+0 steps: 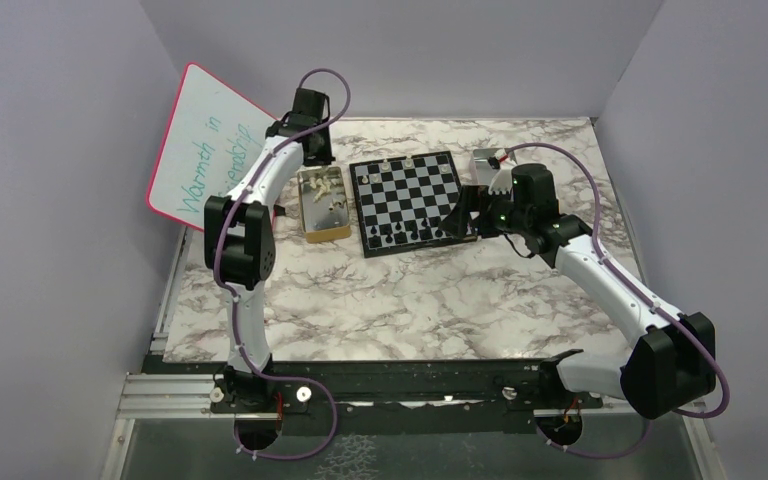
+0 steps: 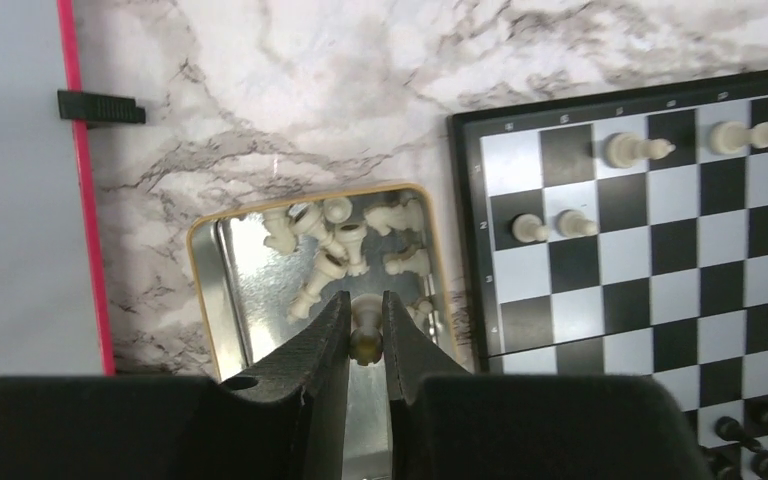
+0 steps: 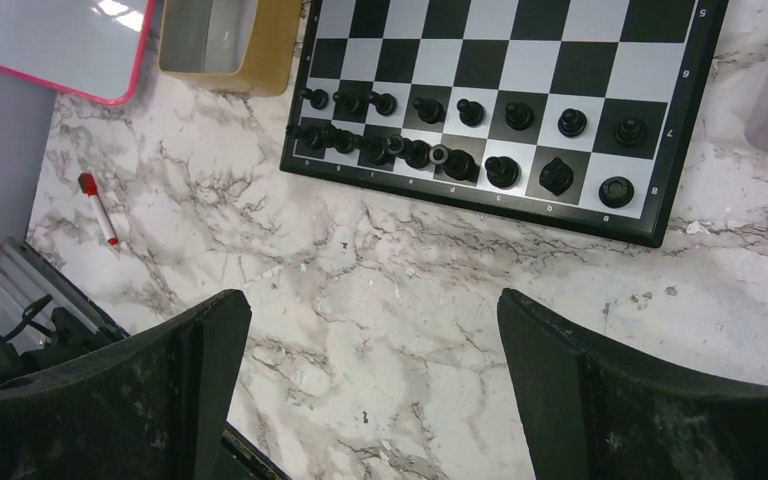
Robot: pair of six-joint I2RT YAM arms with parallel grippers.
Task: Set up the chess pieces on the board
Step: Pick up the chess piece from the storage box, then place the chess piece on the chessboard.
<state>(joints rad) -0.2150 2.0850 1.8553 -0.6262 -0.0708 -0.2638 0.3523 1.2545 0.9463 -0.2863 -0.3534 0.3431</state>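
Note:
My left gripper [image 2: 365, 303] is shut on a whitish pawn [image 2: 365, 335] and holds it over the metal tray [image 2: 222, 280], where several whitish pieces [image 2: 328, 250] lie loose. The board [image 2: 457, 200] is just right of the tray. A few whitish pieces [image 2: 638, 150] stand on its far rows. In the top view the left gripper [image 1: 312, 152] is at the tray's far end. My right gripper [image 3: 372, 310] is open and empty over the marble table, near the board's rim [image 3: 480, 205]. Black pieces [image 3: 470, 112] fill the two near rows.
A whiteboard with a pink rim [image 1: 205, 150] leans on the left wall. A red marker [image 3: 98, 208] lies on the table near the left arm. A clear container [image 1: 488, 160] sits by the board's far right corner. The tray [image 1: 322, 208] is left of the board [image 1: 415, 195].

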